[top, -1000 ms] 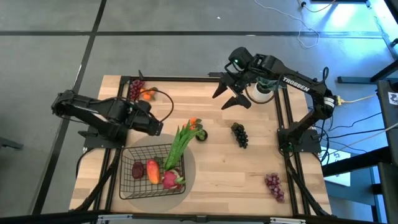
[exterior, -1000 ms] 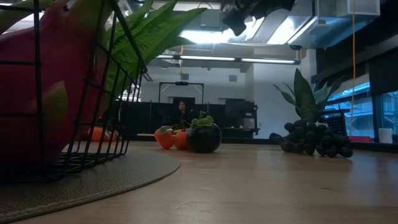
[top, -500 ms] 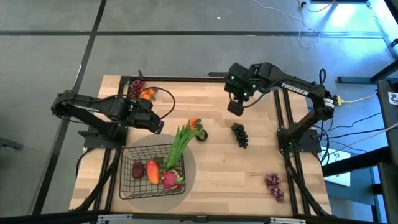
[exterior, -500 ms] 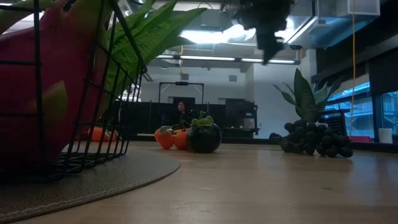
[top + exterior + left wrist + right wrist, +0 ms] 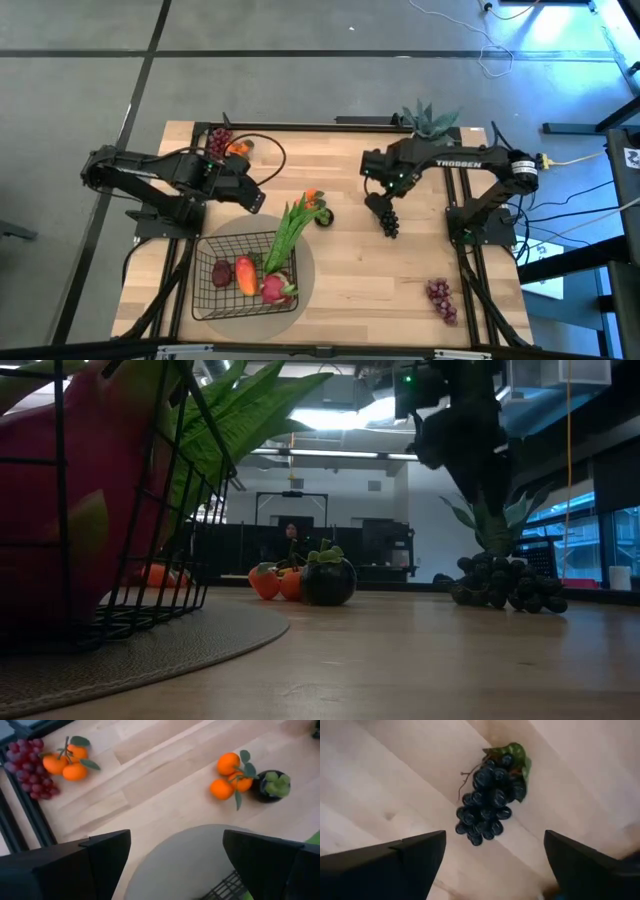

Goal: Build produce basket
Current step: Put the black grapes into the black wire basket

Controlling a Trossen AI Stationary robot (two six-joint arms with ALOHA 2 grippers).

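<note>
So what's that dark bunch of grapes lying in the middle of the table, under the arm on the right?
The dark blue-black bunch of toy grapes lies flat on the pale wooden table, apart from the other produce. Its glossy round berries look like plastic, packed in a tapering cluster with a thin brown stem and green leaves at the wide end. Nothing grips it: the right gripper hangs open directly above, its two dark fingers straddling the bunch without visibly touching.

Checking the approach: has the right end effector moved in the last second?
Yes. In the high view the right end effector left the spiky potted plant at the table's back edge and came forward over the dark grape bunch.
</note>
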